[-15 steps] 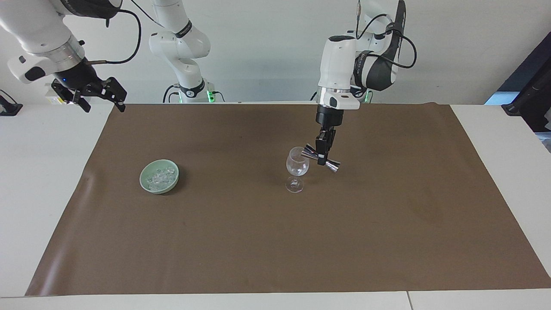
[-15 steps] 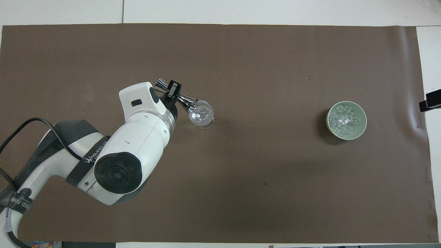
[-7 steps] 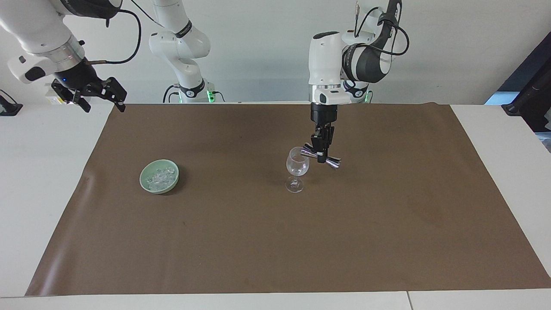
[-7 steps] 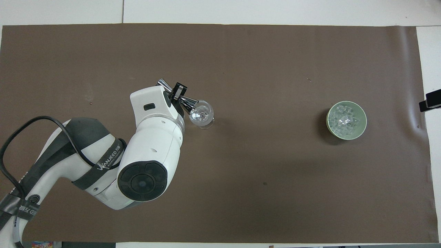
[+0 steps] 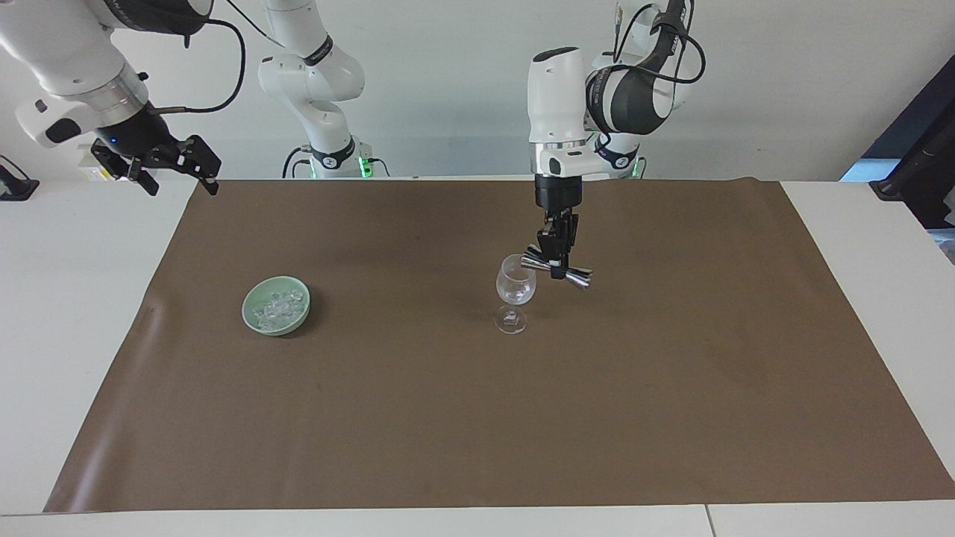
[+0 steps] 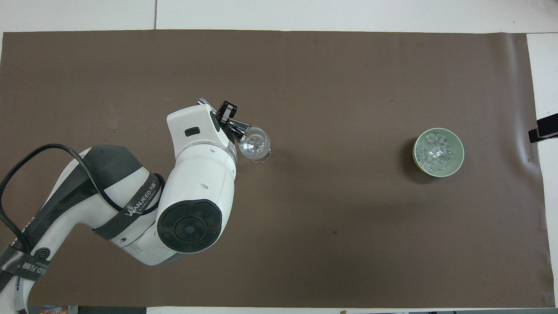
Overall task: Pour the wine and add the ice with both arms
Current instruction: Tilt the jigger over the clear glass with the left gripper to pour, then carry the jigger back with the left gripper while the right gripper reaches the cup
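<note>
Facing view: I'm swinging the left gripper (image 5: pixel 556 262), clamped on the jigger (image 5: pixel 556 268), steeper over the glass (image 5: pixel 515 285) mid-mat, so the jigger tips further to pour. Right gripper (image 5: pixel 173 173) waiting open; ice (image 5: pixel 277 306) untouched in its bowl (image 5: pixel 251 318).

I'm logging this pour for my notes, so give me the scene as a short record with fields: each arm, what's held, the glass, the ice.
left gripper: shut on the jigger, held tipped with one end at the wine glass's rim
wine glass: upright on the brown mat
right gripper: open, empty, waiting above the table edge
ice: in the green bowl, toward the right arm's end
</note>
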{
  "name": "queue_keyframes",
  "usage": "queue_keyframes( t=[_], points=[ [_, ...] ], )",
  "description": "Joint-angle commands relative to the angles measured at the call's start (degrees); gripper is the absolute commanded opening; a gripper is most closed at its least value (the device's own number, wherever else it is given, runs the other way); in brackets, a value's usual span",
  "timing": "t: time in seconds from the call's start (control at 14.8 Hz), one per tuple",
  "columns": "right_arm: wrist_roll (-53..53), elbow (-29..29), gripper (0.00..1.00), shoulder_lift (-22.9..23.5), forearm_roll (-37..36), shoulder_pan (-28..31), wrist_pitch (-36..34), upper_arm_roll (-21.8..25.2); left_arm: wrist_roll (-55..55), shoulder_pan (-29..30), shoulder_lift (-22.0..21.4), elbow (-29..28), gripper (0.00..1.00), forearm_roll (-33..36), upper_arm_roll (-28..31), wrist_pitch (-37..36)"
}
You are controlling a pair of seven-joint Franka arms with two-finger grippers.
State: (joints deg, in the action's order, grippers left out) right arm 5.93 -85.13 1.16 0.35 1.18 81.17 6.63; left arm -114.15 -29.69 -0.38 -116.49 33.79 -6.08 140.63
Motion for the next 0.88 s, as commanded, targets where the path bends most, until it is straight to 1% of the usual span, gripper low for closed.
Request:
queue_keyframes(
  t=[0.0,0.2,0.47,0.68,0.81],
  points=[
    [-0.6,-2.0,1.0,-1.5,-0.3,0.1,0.7,-0.3,-1.5,0.0,0.9,1.4,0.0,-2.6,0.1,-1.7],
    [-0.5,-2.0,1.0,-1.6,-0.3,0.2,0.7,-0.3,-0.6,0.9,0.5,1.1,0.0,-8.5,0.2,-2.6],
    [-0.4,-2.1,1.0,-1.6,-0.3,0.2,0.7,-0.3,0.9,2.3,0.0,1.2,0.0,-19.5,0.8,-2.2],
    [-0.3,-4.3,1.0,-2.7,-0.1,0.1,0.9,-0.4,4.8,5.1,0.1,1.2,0.0,-30.9,0.9,-1.5],
    [-0.5,-7.2,1.0,-3.8,0.2,0.1,3.4,-0.4,9.7,8.6,0.3,1.3,0.0,-39.4,0.8,-1.5]
  ],
)
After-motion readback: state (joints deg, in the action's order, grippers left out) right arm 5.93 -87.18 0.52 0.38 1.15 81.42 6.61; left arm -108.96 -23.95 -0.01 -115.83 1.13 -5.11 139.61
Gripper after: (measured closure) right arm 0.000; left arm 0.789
